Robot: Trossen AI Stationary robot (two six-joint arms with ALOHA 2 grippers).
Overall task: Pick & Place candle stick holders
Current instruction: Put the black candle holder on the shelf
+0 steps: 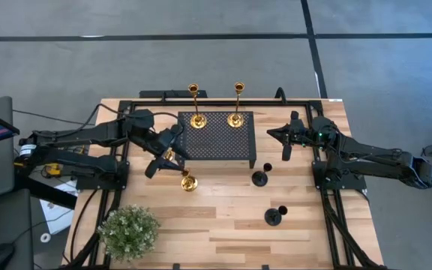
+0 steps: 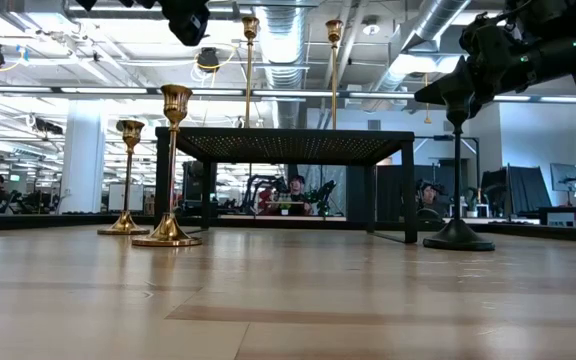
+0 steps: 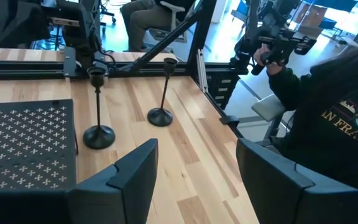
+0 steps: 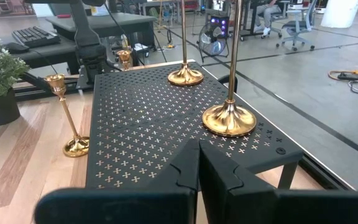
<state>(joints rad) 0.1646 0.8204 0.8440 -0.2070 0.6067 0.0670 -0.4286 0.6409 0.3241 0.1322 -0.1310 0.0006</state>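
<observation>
The two dark fingers (image 3: 132, 180) of the left gripper (image 3: 194, 155) are seen closest in its wrist view. They are spread wide and nothing is held between them, so this claw is released. In the high view the left gripper (image 1: 163, 152) is found just beside the left edge of the black stand (image 1: 216, 142), above the wooden table (image 1: 223, 240). One short gold holder (image 1: 168, 155) is standing right at this gripper; whether it is touched cannot be told. The other short gold holder (image 1: 189, 182) is placed upright on the table, a little nearer to the plant (image 1: 130, 231) and apart from the gripper.

The two tall gold holders (image 1: 197, 120) (image 1: 235, 118) are set upright on the stand, side by side along its far edge.

The two black holders are standing on the bare wood to the right of the stand. One black holder (image 1: 260, 178) is near the stand's right leg, and the second black holder (image 1: 274, 217) is further toward the table's near edge.

The right gripper (image 1: 272, 133) is held in the air just beside the right edge of the stand. Its fingers (image 4: 185, 165) are pressed together and nothing is grasped by them.

A person in a dark sweater (image 3: 334, 118) is seen beyond the table.
</observation>
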